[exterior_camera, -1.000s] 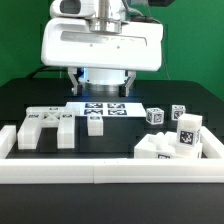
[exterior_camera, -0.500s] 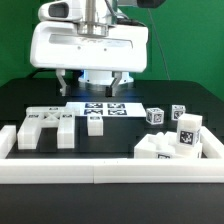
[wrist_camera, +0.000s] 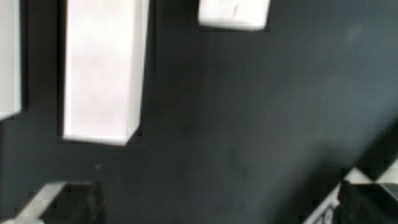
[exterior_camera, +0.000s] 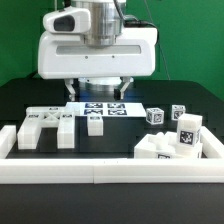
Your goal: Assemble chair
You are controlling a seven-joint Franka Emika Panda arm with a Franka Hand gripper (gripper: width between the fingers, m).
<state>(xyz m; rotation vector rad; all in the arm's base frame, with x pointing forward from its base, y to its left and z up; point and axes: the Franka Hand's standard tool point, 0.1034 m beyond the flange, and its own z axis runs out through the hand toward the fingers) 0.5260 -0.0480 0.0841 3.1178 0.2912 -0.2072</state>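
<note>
Chair parts (exterior_camera: 45, 125) lie loose and unjoined on the black table (exterior_camera: 120, 135), spread from left to right in the exterior view, inside the white border rail (exterior_camera: 100, 172) that runs along the near edge and turns up both sides. The gripper (exterior_camera: 98, 90) hangs over the far middle of the table, above the marker board (exterior_camera: 100, 108); its jaws are spread wide, nothing between them, touching nothing. Largest part: the slotted panel (exterior_camera: 42, 126), flat at the left, near the rail's left arm. Next, a clump of blocks (exterior_camera: 160, 150) at the near right, touching one another, with a tagged block (exterior_camera: 187, 130) on top of it. A short bar (exterior_camera: 95, 124) lies just right of the panel, near the marker board. Two small cubes (exterior_camera: 155, 116) sit at the far right, apart from each other and from the clump. In the wrist view a long white bar (wrist_camera: 103, 70) lies on the dark surface with a smaller white piece (wrist_camera: 233, 12) beyond it, apart; which parts these are I cannot tell. Dark fingertips (wrist_camera: 54, 200) show at both edges, clear of both.
</note>
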